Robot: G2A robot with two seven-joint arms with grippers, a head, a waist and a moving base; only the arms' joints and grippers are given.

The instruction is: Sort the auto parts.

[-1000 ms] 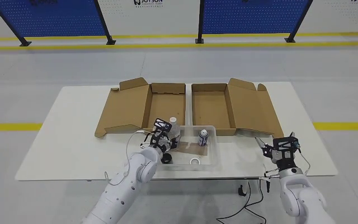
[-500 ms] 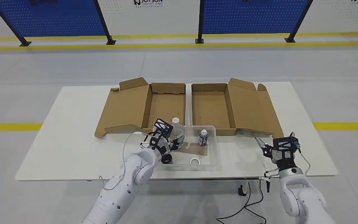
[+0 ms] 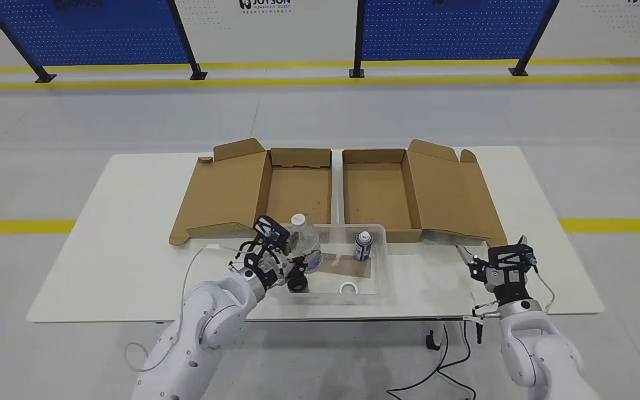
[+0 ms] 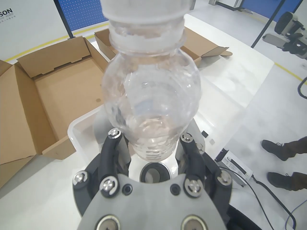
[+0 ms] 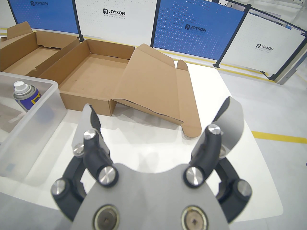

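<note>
My left gripper [image 3: 283,255] is shut on a clear plastic bottle [image 4: 151,92] with a white cap [image 3: 298,220], held over the left end of the clear plastic bin [image 3: 378,290]. In the bin stand a blue spray can [image 3: 363,245] and lie a black ring [image 3: 298,284] and a white ring [image 3: 348,289]. Near the table's front right corner my right gripper [image 5: 158,117] stands open with nothing between its fingers. The spray can [image 5: 25,96] also shows in the right wrist view, inside the bin [image 5: 36,125].
Two open cardboard boxes lie behind the bin, the left box [image 3: 295,195] and the right box [image 3: 378,195], each with its lid folded outward. Bare white table [image 3: 120,250] spreads to the left and front right. A power brick and cables [image 4: 236,166] lie on the floor.
My left gripper has carried the bottle a little to the left and up out of the bin. The right arm has not moved.
</note>
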